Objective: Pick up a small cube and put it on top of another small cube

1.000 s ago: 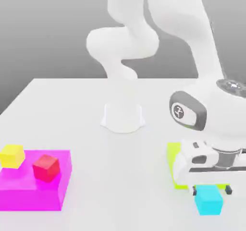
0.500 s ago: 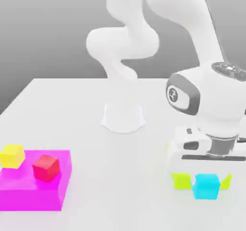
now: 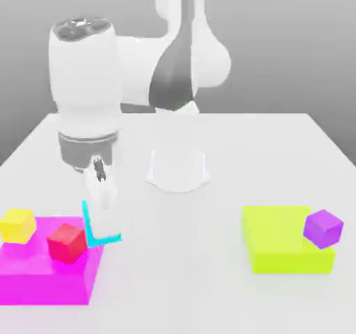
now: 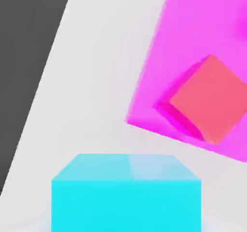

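My gripper (image 3: 101,206) hangs over the table on the exterior view's left, just beside the magenta flat block (image 3: 42,278). It is shut on the small cyan cube (image 3: 85,225), which shows as a thin cyan outline under the fingers and sits close to the camera in the hand view (image 4: 126,197). A red small cube (image 3: 67,242) rests on the magenta block, right next to the held cube; the hand view shows that red cube (image 4: 210,98) beyond the cyan one. A yellow small cube (image 3: 17,226) sits at the block's far left corner.
A lime flat block (image 3: 278,251) lies on the exterior view's right with a purple cube (image 3: 323,228) on its right edge. The arm's white round base (image 3: 177,170) stands at the table's middle back. The table (image 3: 181,277) is white.
The gripper closed on the cyan cube by the lime block, lifted it, and the arm swung across to the exterior view's left. The purple cube has come into sight.
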